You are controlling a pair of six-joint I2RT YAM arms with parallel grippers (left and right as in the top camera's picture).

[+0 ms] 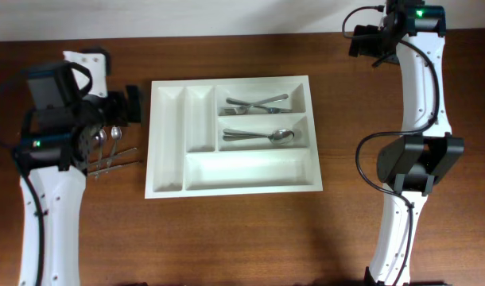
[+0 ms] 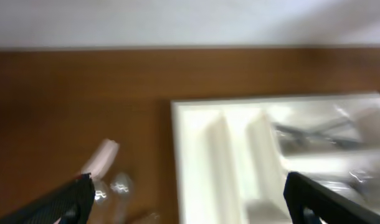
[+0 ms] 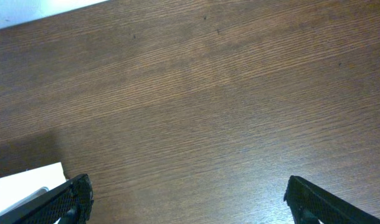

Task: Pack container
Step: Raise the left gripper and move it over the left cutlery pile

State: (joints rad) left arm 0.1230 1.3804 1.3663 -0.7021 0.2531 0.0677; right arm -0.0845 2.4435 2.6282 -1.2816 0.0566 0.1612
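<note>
Left wrist view blurred; container (image 2: 199, 162) cropped right.

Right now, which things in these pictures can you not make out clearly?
- Overhead: loose utensils beside the container lie partly under the left arm; their count is unclear.
- Left wrist: blur smears the cutlery inside the container; kinds unreadable.
- Right wrist: a white corner is cut off by the bottom-left edge; unidentifiable.

Matt white plastic container (image 1: 169, 143), wood-grain table (image 1: 242, 230), shiny metal cutlery (image 1: 258, 136).
</note>
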